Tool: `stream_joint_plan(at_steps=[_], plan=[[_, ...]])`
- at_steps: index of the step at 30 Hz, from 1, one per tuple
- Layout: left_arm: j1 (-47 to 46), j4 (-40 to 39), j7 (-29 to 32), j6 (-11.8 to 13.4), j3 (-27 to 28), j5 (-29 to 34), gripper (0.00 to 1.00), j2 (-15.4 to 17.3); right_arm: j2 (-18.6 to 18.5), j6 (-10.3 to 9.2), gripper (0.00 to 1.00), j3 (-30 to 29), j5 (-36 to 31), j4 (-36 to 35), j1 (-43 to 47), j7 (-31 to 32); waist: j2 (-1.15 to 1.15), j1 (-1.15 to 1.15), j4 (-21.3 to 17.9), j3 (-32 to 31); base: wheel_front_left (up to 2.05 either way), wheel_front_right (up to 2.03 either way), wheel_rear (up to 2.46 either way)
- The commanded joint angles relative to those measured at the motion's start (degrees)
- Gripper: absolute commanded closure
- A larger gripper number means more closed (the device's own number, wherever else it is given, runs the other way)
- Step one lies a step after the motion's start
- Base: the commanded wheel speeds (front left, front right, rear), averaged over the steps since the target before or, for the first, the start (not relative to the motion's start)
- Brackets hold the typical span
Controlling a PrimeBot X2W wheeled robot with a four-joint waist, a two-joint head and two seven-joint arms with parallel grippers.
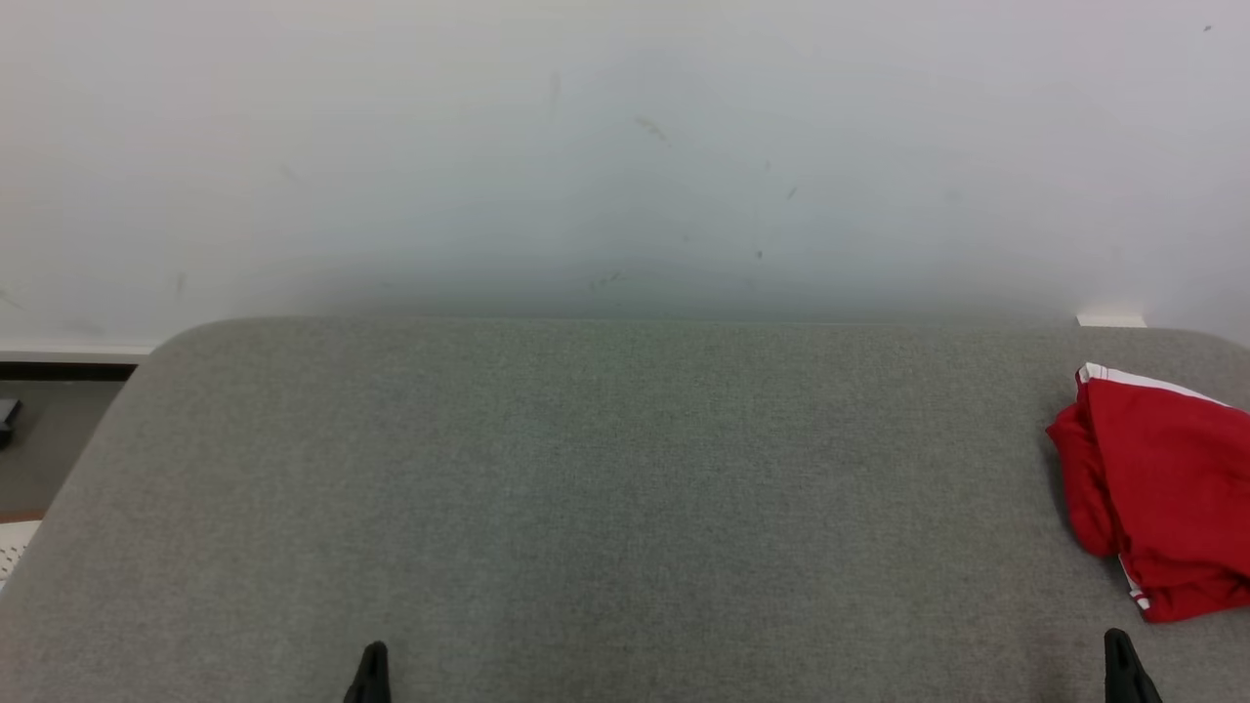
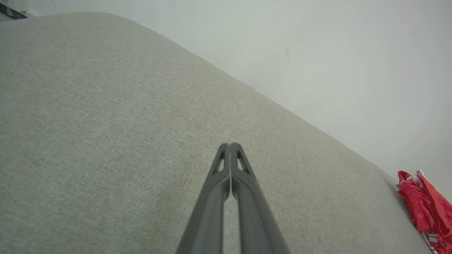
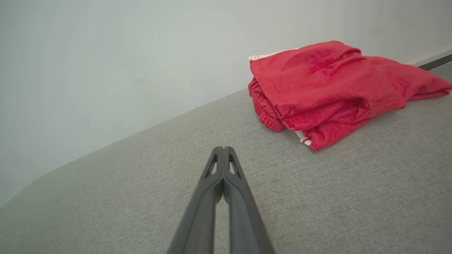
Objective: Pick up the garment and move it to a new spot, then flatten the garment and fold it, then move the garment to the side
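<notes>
Garment, count 1: a red garment (image 1: 1162, 498) with white trim, bunched in a loose, creased heap.
Garment, place: lying on the grey surface (image 1: 605, 488) at its right side, partly cut off by the head view's right border.
Surface, count 1: grey woven covering with rounded far corners.
End effectors, count 2: the left end effector (image 1: 371, 664) is low left in the head view and the right end effector (image 1: 1121, 654) low right, well apart.
Left end effector, state: fingers pressed together at the tips, gripping nothing, poised over the grey weave, far from the garment.
Right end effector, state: fingers likewise closed tip to tip and empty. The garment sits ahead and to its right, near but not touching.
Wall, count 1: a pale wall (image 1: 625, 146) with faint marks, behind the surface's far edge.
</notes>
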Motion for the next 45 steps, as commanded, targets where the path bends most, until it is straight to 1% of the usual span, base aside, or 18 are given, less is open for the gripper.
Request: stream_joint_plan(at_steps=[1,20,45], plan=[[-1.58,-0.54,0.51,-0.43,0.49,-2.38,1.0,0.6,-0.6,-0.03,1.0,-0.11,2.31,-1.09,-1.71,0.35,0.0,0.0,-0.01,0.04,0.0,0.0,0.0],[-4.36,0.18,3.91,-3.04,2.64,-19.06,1.0,1.31,-0.74,-0.05,1.0,-0.38,18.37,-1.39,-4.27,4.32,0.0,0.0,-0.22,0.67,0.0,0.0,0.0],[-7.18,0.95,7.54,-5.74,5.08,-36.53,1.0,2.01,-0.88,-0.09,1.0,-0.71,35.2,-1.65,-6.9,8.59,0.0,0.0,-0.49,1.5,0.0,0.0,0.0]])
